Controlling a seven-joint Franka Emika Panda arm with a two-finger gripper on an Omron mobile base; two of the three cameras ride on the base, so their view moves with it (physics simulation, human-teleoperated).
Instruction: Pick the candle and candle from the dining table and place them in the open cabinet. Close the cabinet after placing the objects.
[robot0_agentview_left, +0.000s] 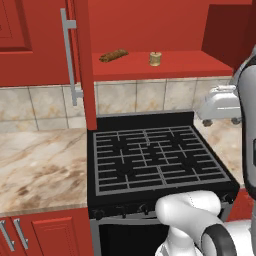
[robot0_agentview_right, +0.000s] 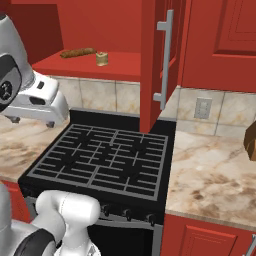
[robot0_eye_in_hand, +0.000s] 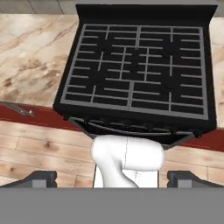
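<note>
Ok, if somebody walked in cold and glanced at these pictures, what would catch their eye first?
Probably the black stove with its grey grates, set between marbled counters in front of the robot. Next, the open red cabinet above it, where a golden-tan candle stands on the shelf beside a brown elongated lump. The white hand hangs open over the stove's front edge.

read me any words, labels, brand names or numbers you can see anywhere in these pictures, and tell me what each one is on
There is no readable text.
Stove: its knobs carry no legible marks.
Wall outlet: blank.
Cabinet with the candle on its shelf: no labels.
</note>
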